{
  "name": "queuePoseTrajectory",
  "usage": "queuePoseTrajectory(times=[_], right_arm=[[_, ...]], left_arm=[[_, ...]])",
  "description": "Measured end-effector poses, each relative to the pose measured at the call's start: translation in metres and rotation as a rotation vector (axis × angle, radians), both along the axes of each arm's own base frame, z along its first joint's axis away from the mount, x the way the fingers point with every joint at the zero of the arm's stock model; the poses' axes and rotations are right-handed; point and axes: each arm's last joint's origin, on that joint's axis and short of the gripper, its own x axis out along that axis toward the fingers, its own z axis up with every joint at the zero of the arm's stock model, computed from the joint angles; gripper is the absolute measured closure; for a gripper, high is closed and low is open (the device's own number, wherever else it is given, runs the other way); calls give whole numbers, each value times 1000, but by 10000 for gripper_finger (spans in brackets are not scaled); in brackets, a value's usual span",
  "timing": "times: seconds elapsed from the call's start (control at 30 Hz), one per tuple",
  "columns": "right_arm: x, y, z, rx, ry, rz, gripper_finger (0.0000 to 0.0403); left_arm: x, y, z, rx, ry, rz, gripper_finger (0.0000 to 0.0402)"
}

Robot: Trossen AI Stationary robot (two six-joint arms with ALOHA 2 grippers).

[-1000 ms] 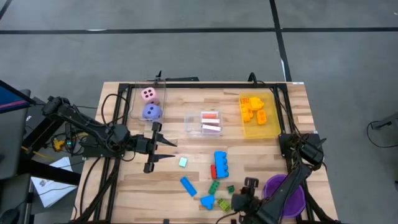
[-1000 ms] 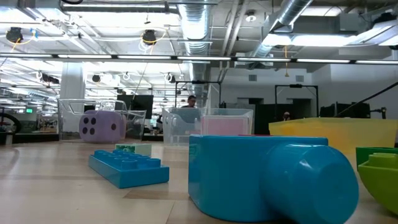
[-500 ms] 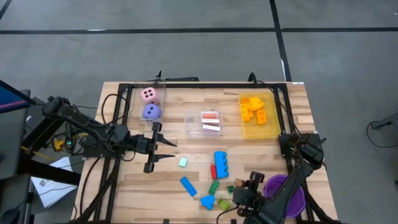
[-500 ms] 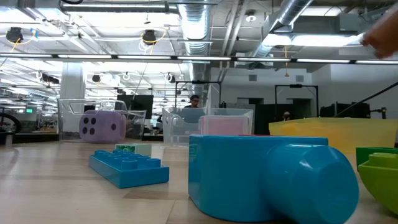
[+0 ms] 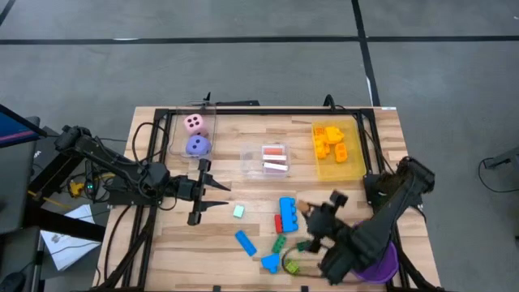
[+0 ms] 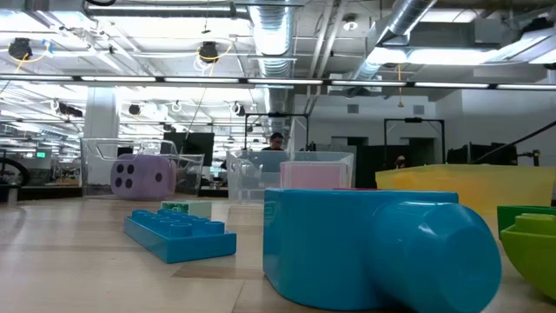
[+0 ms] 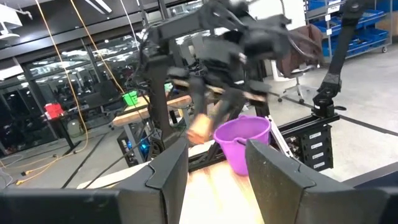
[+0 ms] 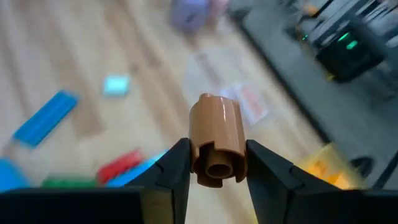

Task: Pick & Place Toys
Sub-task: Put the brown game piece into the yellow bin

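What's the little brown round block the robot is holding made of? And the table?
The small brown round brick, shut between the right gripper fingers, looks like smooth glossy plastic: it shines. The pale striped table looks like wood: planks and grain show.

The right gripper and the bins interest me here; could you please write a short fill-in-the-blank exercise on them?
1. The right gripper is shut on a round ____ brick.
2. The two dice lie in the clear bin nearest the ____ arm.
3. The yellow bin holds ____ bricks.

Missing words: brown; left; orange
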Motion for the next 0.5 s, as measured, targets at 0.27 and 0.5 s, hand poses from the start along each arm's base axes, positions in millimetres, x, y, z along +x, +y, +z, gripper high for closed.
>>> queuePoseTrajectory(times=[0.27, 0.5], right_arm=[[6, -65, 42, -49, -106, -120, 284], [23, -133, 50, 28, 4, -285, 283]], left_arm=[[0, 0, 0, 1, 2, 0, 245], [0, 0, 0, 1, 2, -1, 245]])
